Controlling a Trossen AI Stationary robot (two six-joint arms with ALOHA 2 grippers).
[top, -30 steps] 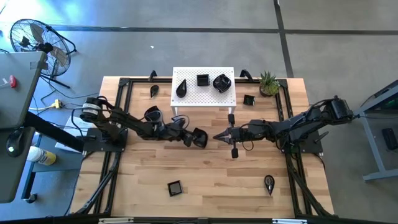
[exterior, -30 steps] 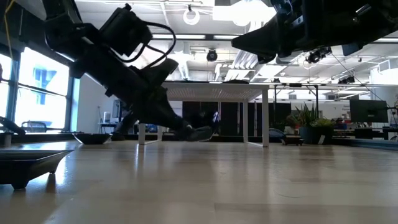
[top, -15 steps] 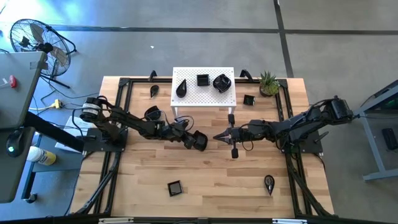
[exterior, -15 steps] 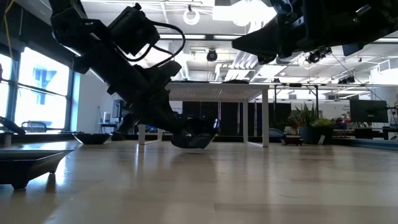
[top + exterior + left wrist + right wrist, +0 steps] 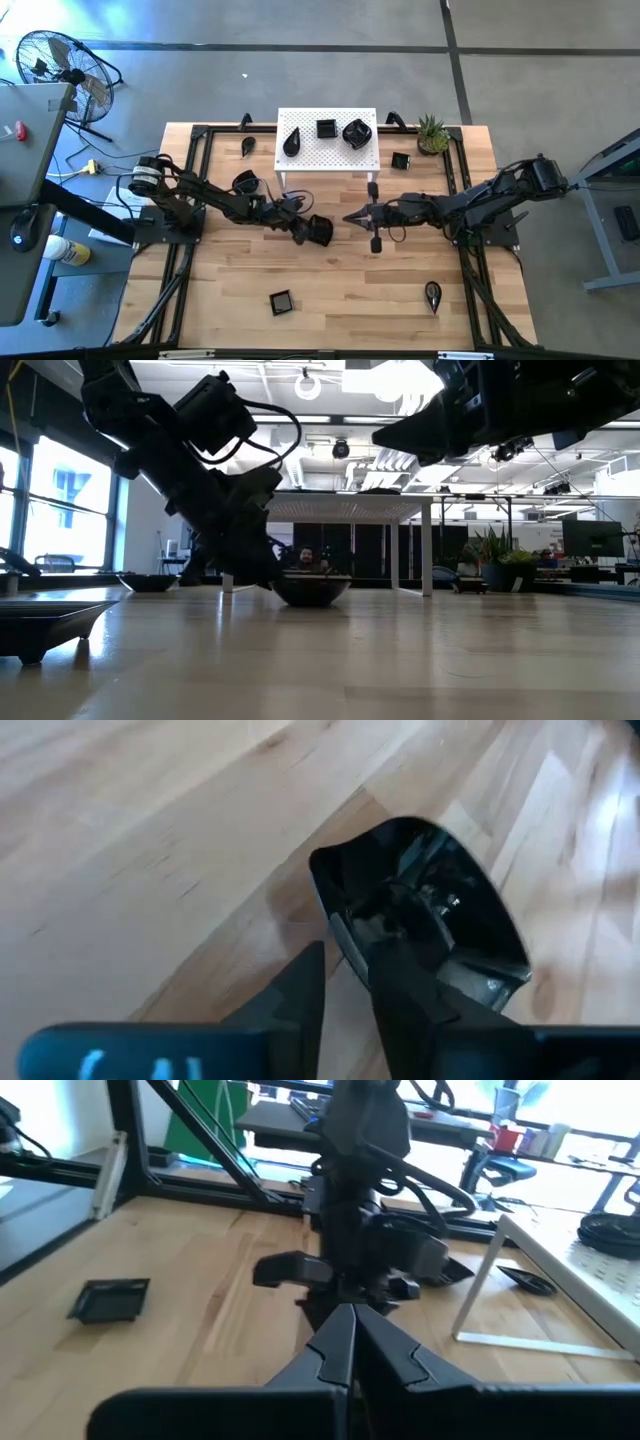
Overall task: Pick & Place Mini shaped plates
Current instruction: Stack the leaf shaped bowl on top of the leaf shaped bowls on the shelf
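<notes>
Left tool (image 5: 345, 985) straddles the plate (image 5: 318, 231) rim, fingers apart, plate flat on tabletop (image 5: 330, 290); right tool (image 5: 350, 218) waits together.

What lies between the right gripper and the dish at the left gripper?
Only bare tabletop: in the high view the right gripper points at the dish by the left gripper, nothing between.

Wooden table (image 5: 330, 280): black mini plates (image 5: 281, 301), white stand (image 5: 327, 160), potted plant (image 5: 432, 133).
</notes>
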